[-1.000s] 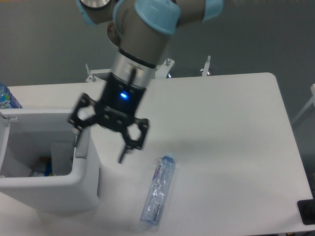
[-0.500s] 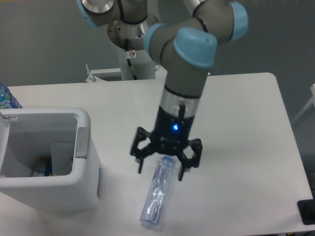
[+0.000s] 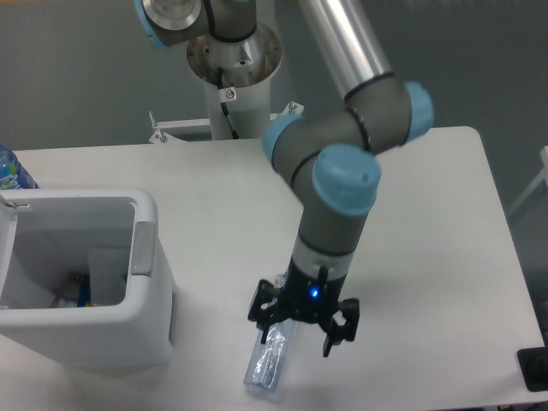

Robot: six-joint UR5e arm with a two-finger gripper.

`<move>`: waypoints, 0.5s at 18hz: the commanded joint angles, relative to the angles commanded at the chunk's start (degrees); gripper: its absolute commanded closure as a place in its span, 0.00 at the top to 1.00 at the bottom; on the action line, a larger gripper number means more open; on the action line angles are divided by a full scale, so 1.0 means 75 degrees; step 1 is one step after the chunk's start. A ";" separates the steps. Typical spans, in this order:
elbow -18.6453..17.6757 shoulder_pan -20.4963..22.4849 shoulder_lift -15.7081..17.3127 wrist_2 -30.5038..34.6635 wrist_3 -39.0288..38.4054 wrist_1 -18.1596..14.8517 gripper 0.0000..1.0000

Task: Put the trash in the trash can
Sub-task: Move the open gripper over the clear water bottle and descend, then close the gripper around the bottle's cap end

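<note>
Spread wide, the gripper [image 3: 301, 327] is still well above the crushed bottle [image 3: 267, 364] lying on the bench [image 3: 428, 257] at the trash can's [image 3: 86, 334] three o'clock; the approach seems underway, lowering next.

White table [image 3: 428, 214] with rounded corners, filling most of the frame. At 9 o'clock, cut by the frame edge: part of a bottle with a bright blue label [image 3: 10, 169]. At 12 o'clock, behind the table's far edge: metal clamp brackets [image 3: 159, 130], against a grey floor [image 3: 77, 68]. At 4 o'clock, near the frame edge: a small black block [image 3: 534, 369].
</note>
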 joint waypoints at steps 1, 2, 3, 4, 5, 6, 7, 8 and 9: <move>0.0000 -0.0023 -0.0082 0.0012 -0.0023 0.0023 1.00; 0.0000 -0.0081 -0.0164 0.0023 -0.0024 0.0035 1.00; 0.0035 -0.0128 -0.0246 0.0035 -0.0024 0.0035 1.00; 0.0070 -0.0129 -0.0328 0.0047 -0.0024 0.0047 1.00; 0.0059 -0.0141 -0.0387 0.0047 -0.0012 0.0047 1.00; 0.0047 -0.0175 -0.0445 0.0047 -0.0012 0.0058 1.00; 0.0024 -0.0199 -0.0539 0.0058 -0.0012 0.0093 1.00; 0.0012 -0.0257 -0.0586 0.0117 -0.0012 0.0117 1.00; 0.0023 -0.0281 -0.0633 0.0256 -0.0012 0.0117 1.00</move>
